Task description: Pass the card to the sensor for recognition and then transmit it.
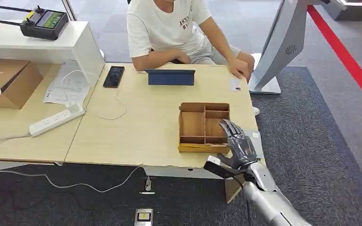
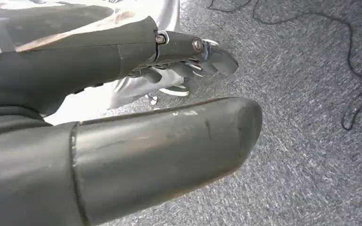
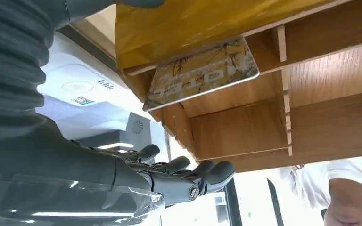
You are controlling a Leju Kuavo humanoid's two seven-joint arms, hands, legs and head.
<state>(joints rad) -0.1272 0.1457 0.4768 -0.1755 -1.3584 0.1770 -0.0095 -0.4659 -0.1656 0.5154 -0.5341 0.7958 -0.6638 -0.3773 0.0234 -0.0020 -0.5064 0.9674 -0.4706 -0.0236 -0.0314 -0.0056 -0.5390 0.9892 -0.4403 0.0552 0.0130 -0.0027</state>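
Observation:
A wooden compartment tray (image 1: 192, 126) sits near the table's right front corner. In the right wrist view a gold patterned card (image 3: 201, 73) leans tilted in one compartment of the tray (image 3: 245, 132), against its near wall. My right hand (image 1: 238, 143) hovers over the tray's near right corner, fingers (image 3: 184, 173) spread and holding nothing, a little apart from the card. A flat white sensor pad (image 3: 81, 87) lies beside the tray at the table's right edge (image 1: 255, 136). My left hand (image 2: 184, 52) hangs over the grey carpet, fingers loosely extended and empty.
A person sits at the far side, one hand (image 1: 239, 68) on the table by a small white card (image 1: 235, 84). A blue tablet (image 1: 170, 76), a phone (image 1: 114, 76), a power strip (image 1: 56, 119) and a cardboard box (image 1: 4, 82) lie to the left. A white kiosk (image 1: 283, 42) stands at the right.

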